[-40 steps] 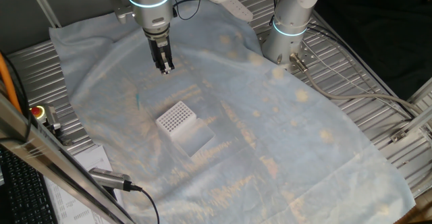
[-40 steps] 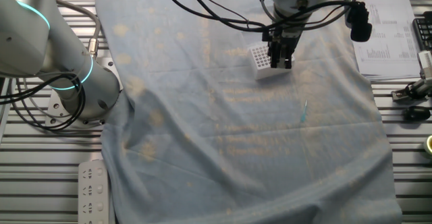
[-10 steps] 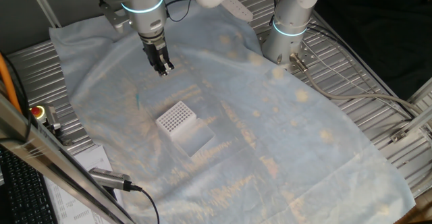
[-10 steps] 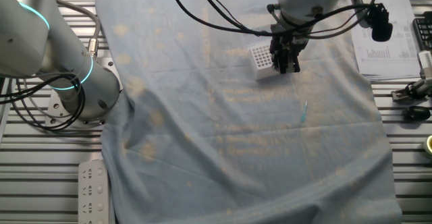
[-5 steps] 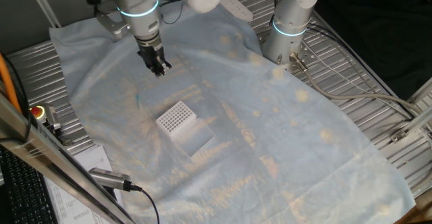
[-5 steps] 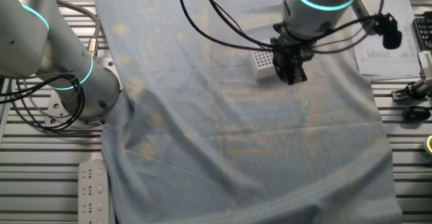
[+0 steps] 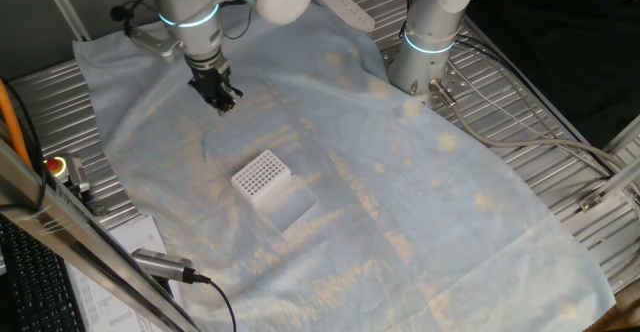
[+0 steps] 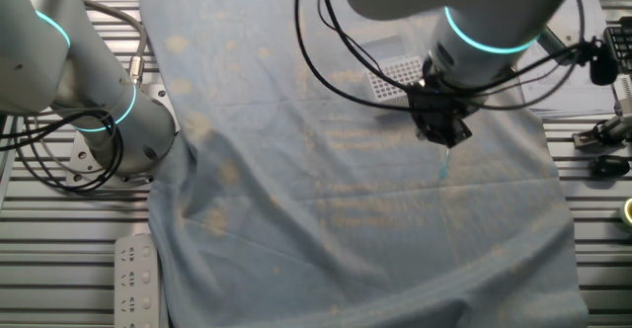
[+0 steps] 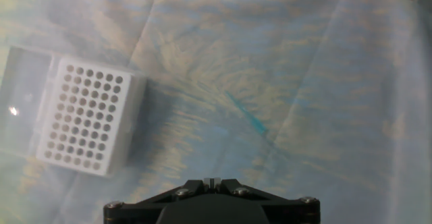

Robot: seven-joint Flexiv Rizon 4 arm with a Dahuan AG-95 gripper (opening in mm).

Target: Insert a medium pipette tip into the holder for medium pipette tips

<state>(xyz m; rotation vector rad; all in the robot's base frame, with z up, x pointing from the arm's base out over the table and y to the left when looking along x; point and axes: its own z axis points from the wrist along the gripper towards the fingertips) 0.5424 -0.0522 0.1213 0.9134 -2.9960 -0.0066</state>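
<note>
The medium pipette tip [image 9: 247,117] is a thin teal sliver lying flat on the pale blue cloth. It also shows faintly in one fixed view [image 7: 205,150] and in the other fixed view [image 8: 444,168]. The holder [image 7: 262,176] is a white block with a grid of dark holes, seen in the hand view at the left [image 9: 86,116] and partly behind the arm [image 8: 397,74]. My gripper [image 7: 222,102] [image 8: 446,136] hangs above the cloth, just short of the tip. Its fingers are closed together with nothing between them [image 9: 212,181].
A wrinkled cloth [image 7: 400,202] covers the table. A second arm's base [image 7: 425,42] stands at the back. A clear open lid is joined to the holder. Papers [image 8: 568,51] and small tools lie off the cloth's edge.
My gripper has moved away from the holder and toward the pipette tip, and now hangs well above the cloth, not yet over the tip. The tip and the holder have not moved.
</note>
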